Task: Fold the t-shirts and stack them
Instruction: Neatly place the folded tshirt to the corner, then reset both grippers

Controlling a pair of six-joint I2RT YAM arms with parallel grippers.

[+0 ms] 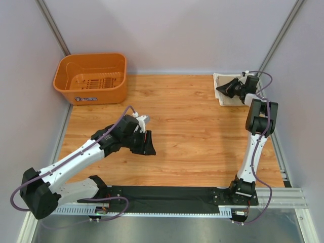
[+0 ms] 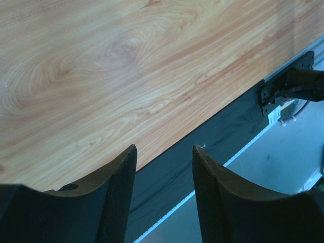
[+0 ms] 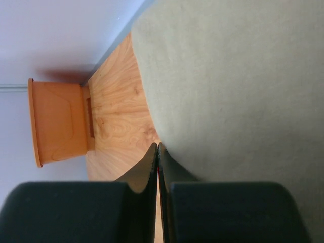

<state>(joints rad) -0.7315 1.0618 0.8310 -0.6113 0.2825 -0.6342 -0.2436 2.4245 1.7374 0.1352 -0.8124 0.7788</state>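
The orange basket [image 1: 88,94] sits on the wooden desk [image 1: 192,131] at its far left corner, close against the back wall. Everything else is placed from it.

The t-shirts [image 1: 228,102] lie folded in a small flat pile along the same far edge as the basket, at the opposite corner and well apart from it. From above the pile looks pale cream. The right wrist camera shows its top surface [image 3: 238,91] as a smooth khaki-tan cloth. I cannot tell how many layers the pile has.

The right claw [image 1: 221,89] is over the side of the pile that faces the basket, its tips pointing toward the basket. In its own camera the two fingers [image 3: 152,167] are pressed together along their whole length, at the cloth's edge, with no fabric visible between them. The basket [image 3: 55,124] and a strip of bare desk [image 3: 116,111] show beyond the tips.

The left claw [image 1: 149,147] is well apart from the basket, toward the near side of the desk and a little to the basket's right. Its fingers [image 2: 119,187] stand apart with nothing between them. Below it are bare wood [image 2: 101,61] and the black strip [image 2: 167,177] that runs along the desk's near edge, the side farthest from the basket.
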